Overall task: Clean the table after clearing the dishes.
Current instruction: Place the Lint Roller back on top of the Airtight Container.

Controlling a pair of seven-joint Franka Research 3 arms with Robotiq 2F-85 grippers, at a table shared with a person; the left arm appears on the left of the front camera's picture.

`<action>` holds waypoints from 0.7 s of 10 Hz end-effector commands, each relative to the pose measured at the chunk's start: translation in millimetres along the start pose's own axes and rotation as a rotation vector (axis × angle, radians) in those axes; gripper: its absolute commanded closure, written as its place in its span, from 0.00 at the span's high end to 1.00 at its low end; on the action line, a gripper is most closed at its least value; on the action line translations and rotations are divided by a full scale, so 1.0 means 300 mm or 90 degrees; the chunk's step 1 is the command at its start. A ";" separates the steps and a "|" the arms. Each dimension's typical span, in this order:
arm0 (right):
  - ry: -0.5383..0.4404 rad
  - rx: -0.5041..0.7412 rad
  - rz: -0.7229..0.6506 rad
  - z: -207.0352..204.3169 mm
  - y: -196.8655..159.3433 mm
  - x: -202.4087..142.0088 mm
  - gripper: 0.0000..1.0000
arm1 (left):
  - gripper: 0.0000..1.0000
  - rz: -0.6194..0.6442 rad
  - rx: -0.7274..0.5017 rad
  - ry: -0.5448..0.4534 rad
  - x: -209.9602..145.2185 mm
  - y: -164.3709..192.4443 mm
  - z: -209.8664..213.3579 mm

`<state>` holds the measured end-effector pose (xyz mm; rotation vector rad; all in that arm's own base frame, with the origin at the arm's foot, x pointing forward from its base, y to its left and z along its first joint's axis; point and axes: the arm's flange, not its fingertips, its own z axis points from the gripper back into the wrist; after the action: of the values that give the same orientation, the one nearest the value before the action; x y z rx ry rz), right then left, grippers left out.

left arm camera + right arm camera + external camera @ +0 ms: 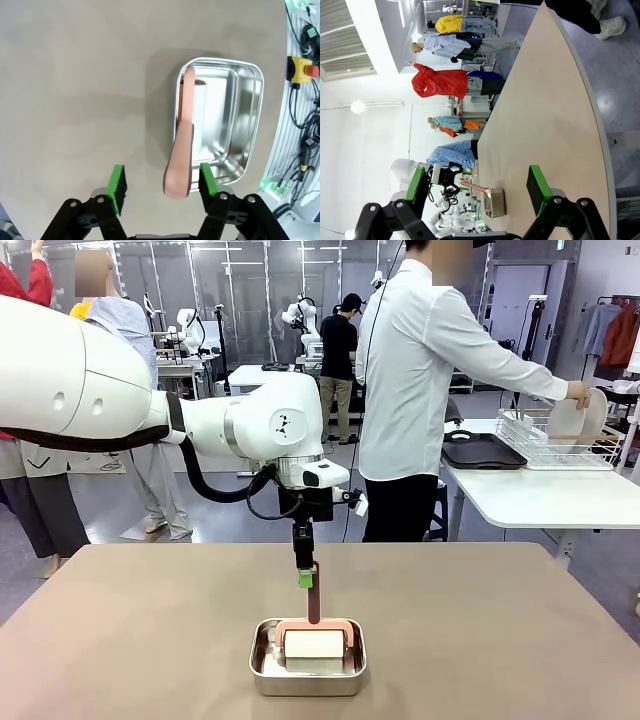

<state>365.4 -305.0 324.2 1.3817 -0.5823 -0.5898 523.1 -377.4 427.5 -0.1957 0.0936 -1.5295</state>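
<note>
Pink handle (179,170) propped up from the steel pan (307,657) near the bench's (150,630) front edge, left jaws (161,184) parted around it without clamping, seemingly letting go, right jaws (477,190) wide and empty, while a person racks plates (578,415) at the white side table.

Right gripper (479,186) open over the table (545,115); steel pan (493,202) at six o'clock, pink handle (476,186) beside it.
</note>
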 end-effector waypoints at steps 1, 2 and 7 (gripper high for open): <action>-0.002 0.002 -0.001 0.003 0.013 -0.005 1.00 | 1.00 -0.012 0.005 0.003 -0.002 -0.008 0.001; -0.002 0.002 -0.001 0.003 0.013 -0.005 1.00 | 1.00 -0.013 0.006 0.002 -0.001 -0.009 0.002; -0.002 0.002 -0.001 0.003 0.013 -0.005 1.00 | 1.00 -0.002 0.001 -0.001 0.005 -0.004 0.001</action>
<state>365.4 -305.1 324.3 1.3816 -0.5826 -0.5897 521.2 -379.8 429.3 -0.1814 0.0847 -1.5423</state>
